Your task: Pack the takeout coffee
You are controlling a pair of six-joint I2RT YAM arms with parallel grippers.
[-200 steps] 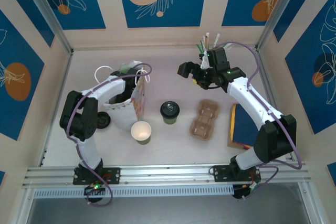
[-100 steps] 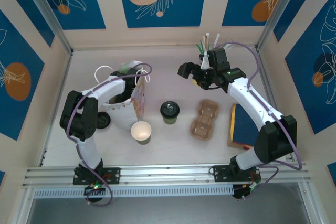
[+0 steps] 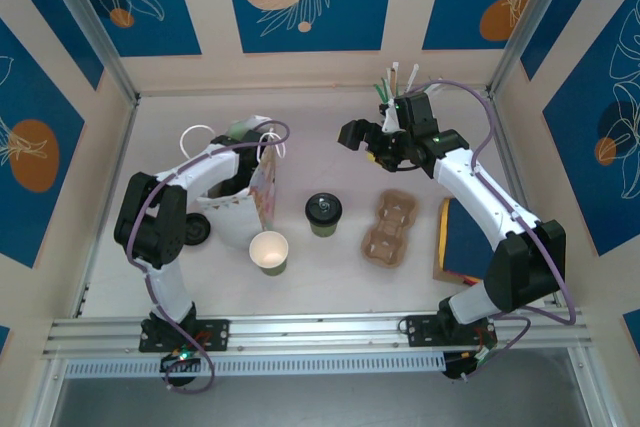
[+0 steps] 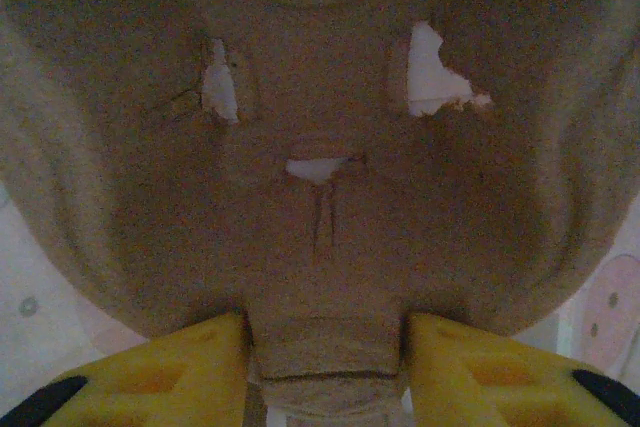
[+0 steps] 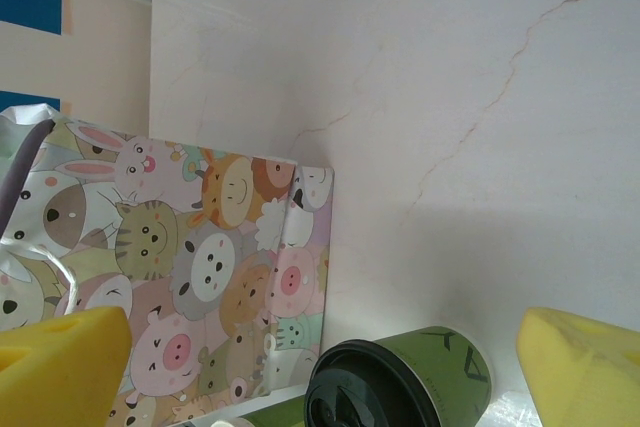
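Note:
The takeout coffee (image 3: 323, 212), a dark-green cup with a black lid, stands upright mid-table, just right of the cartoon-animal gift bag (image 3: 262, 195). In the right wrist view the takeout coffee (image 5: 400, 387) sits low between my yellow fingers, next to the gift bag (image 5: 200, 277). My right gripper (image 3: 362, 137) hovers open behind the cup, holding nothing; its fingers (image 5: 60, 367) stand wide apart. My left arm reaches down into the bag. There my left gripper (image 4: 325, 352) is opening around a tab of a brown pulp cup carrier (image 4: 320, 147).
A lidless green cup (image 3: 268, 251) stands in front of the bag, and a loose black lid (image 3: 195, 230) lies to the bag's left. A second cardboard carrier (image 3: 390, 225) lies right of the coffee. Straws (image 3: 398, 82) stand at the back; a blue-and-brown flat item (image 3: 460, 237) lies at the right.

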